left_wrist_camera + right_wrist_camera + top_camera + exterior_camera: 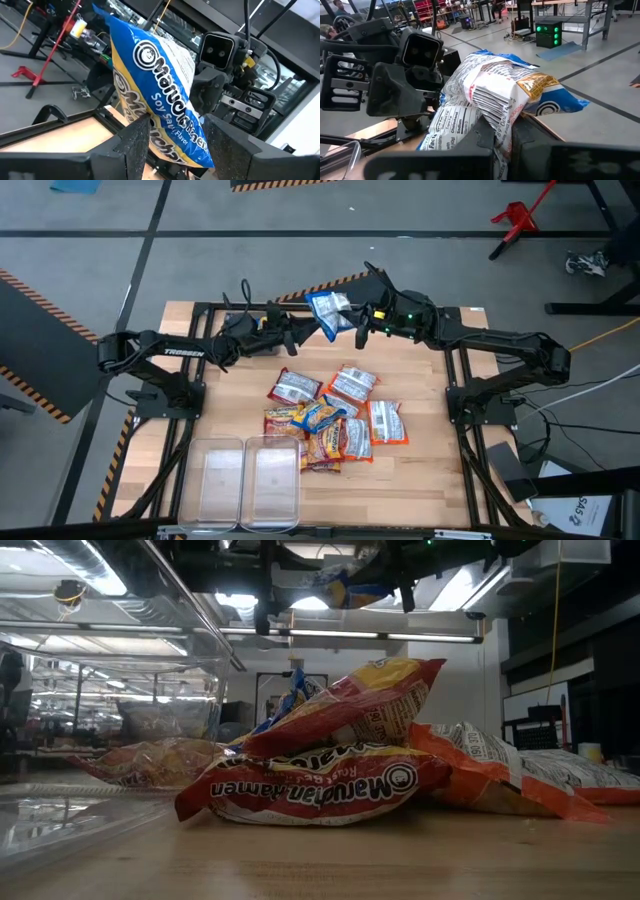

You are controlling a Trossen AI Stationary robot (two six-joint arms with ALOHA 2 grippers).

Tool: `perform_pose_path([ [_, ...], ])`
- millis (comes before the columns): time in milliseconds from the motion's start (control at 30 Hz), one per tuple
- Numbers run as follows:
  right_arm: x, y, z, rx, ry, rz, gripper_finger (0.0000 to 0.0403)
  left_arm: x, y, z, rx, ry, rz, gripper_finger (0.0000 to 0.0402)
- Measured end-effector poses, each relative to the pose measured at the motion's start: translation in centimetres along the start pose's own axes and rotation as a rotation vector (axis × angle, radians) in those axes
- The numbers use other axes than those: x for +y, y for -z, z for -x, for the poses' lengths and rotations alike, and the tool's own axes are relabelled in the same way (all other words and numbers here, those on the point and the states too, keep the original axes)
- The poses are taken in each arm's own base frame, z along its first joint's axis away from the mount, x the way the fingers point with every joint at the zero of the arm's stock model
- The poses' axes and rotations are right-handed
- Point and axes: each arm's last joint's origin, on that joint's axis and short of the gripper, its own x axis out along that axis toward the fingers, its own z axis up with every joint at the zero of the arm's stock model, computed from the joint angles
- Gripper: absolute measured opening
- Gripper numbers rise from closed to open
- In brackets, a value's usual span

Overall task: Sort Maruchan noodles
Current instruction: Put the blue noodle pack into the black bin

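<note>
The right tool (362, 318) is clamped shut on a blue-and-yellow packet (328, 312), held up in the air over the far edge of the counter (430, 470). The left tool (300, 332) faces it, fingers (134, 142) parted around the packet's lower end, apparently not yet pinching. This looks like a handover: the left tool should close firmly on the crinkly plastic before the right lets go, or the packet will drop. The other packets (335, 415) lie heaped at the counter's middle, and two clear bins (250, 475) stand at the near left. Bare wood around the heap leaves room; the black frame rail at the far edge is well beneath both tools.
</note>
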Motion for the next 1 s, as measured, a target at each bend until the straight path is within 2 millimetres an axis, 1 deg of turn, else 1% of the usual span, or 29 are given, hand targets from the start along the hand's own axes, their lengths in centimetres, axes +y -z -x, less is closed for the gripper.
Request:
perform_pose_path([
  [133, -0.02, 0.04, 0.0, 0.004, 0.001, 0.012, 0.0003, 0.04, 0.0, 0.0, -0.007, -0.012, -0.014, 0.0181],
  [233, -0.03, 0.07, 0.0, 0.007, 0.002, 0.013, 0.0003, 0.26, -0.07, 0.01, -0.047, -0.079, 0.004, 0.0181],
  [333, -0.03, 0.07, 0.0, 0.008, 0.002, 0.014, 0.0003, 0.37, -0.15, 0.02, -0.072, -0.113, -0.018, 0.0181],
  [467, -0.04, 0.16, -0.01, 0.017, 0.0, 0.015, 0.0003, 0.37, -0.15, 0.03, -0.08, -0.116, 0.051, 0.0181],
  [633, 0.0, 0.18, -0.01, 0.021, -0.012, 0.02, 0.0003, 0.76, 0.34, 0.04, -0.016, -0.139, 0.055, 0.0181],
  [700, 0.0, 0.19, -0.01, 0.021, -0.013, 0.027, 0.0003, 0.83, 0.26, 0.02, 0.011, -0.102, 0.057, 0.0183],
  [800, -0.04, 0.15, -0.01, 0.018, -0.012, 0.033, 0.0003, 0.87, 0.24, 0.01, 0.035, -0.071, 0.071, 0.0202],
  [1000, -0.07, 0.14, -0.01, 0.017, -0.009, 0.033, 0.0003, 0.96, 0.16, 0.01, 0.035, -0.072, 0.08, 0.027],
])
